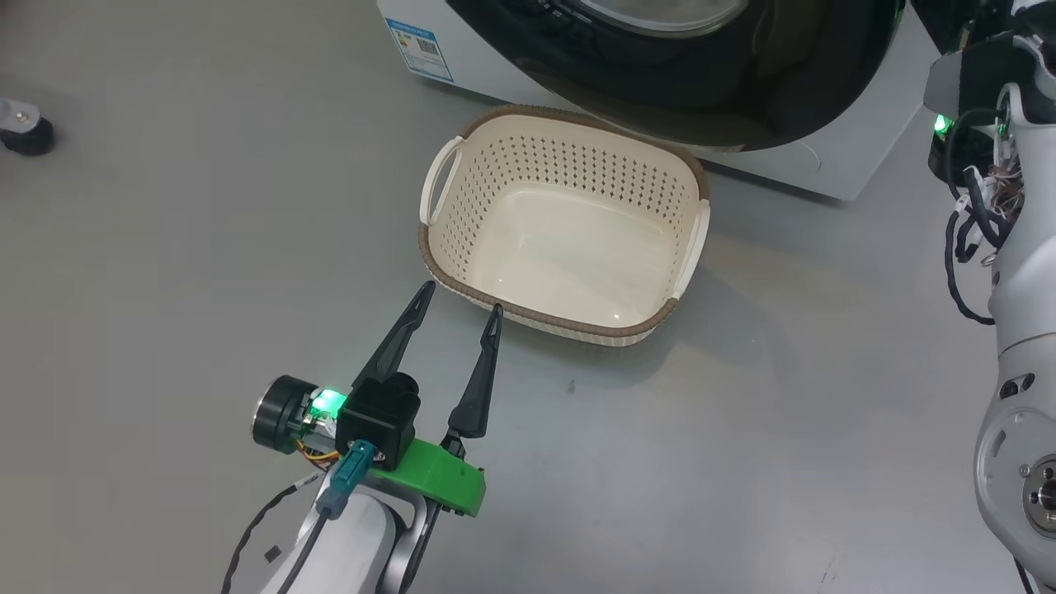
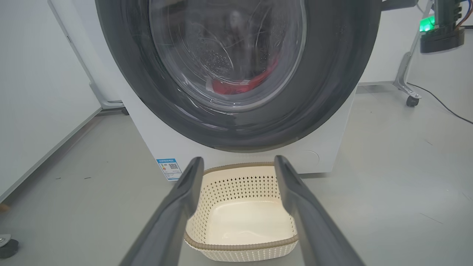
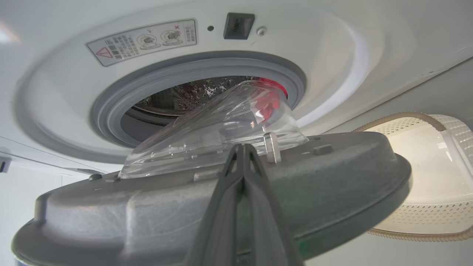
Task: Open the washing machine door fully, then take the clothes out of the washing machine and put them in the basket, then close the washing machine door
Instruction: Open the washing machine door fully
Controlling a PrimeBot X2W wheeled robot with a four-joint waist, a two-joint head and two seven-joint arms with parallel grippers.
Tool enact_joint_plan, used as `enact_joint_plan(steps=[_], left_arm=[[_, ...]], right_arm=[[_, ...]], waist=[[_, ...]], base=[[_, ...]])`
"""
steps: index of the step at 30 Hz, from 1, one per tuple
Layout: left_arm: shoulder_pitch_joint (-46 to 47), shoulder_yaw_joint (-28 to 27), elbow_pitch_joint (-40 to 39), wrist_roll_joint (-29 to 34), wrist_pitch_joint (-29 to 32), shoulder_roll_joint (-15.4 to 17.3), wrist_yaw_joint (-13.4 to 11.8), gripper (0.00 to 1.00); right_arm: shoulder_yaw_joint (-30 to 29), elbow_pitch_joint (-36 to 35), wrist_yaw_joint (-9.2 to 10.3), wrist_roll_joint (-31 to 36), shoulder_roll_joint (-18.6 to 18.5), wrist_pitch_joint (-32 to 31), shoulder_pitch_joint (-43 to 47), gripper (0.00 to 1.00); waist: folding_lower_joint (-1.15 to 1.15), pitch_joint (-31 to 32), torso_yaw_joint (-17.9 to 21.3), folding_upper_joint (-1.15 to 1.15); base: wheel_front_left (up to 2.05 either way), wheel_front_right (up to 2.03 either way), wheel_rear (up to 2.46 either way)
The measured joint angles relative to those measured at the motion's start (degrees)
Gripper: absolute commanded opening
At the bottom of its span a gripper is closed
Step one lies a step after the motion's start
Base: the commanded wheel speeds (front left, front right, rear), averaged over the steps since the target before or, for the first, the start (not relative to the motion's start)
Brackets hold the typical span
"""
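Observation:
The washing machine (image 1: 792, 161) stands at the top of the head view, and its door (image 1: 660, 74) with the glossy black rim hangs over the basket's far side. The cream basket (image 1: 569, 231) sits on the floor, nothing in it. My left gripper (image 1: 461, 301) is open, its tips just short of the basket's near rim. In the left wrist view red clothes (image 2: 240, 87) show through the door (image 2: 332, 92) glass. In the right wrist view my right gripper (image 3: 242, 147) is shut, lying against the grey inner face of the door (image 3: 147, 207), which stands ajar from the drum opening.
A blue label (image 1: 419, 48) marks the machine's lower corner. A small black caster (image 1: 25, 132) sits on the grey floor at far left. My right arm (image 1: 1023, 247) rises along the right edge. A wheeled stand leg (image 2: 406, 92) and a cable lie right of the machine.

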State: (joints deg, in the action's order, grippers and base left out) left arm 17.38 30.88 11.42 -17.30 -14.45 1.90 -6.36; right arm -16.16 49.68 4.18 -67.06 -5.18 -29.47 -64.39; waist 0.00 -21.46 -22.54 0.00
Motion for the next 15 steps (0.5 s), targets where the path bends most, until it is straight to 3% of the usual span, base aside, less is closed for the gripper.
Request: enact_joint_plan(steps=[15], left_arm=[[-1.02,0.31,0.57,1.01,0.00,0.03,-0.41,1.00]], right_arm=[[1.44,1.66,-0.58,-0.98,0.33,-0.56,1.55,0.00]], waist=[[0.00,3.22,1.25,0.00]], base=[[0.00,0.00,0.00]])
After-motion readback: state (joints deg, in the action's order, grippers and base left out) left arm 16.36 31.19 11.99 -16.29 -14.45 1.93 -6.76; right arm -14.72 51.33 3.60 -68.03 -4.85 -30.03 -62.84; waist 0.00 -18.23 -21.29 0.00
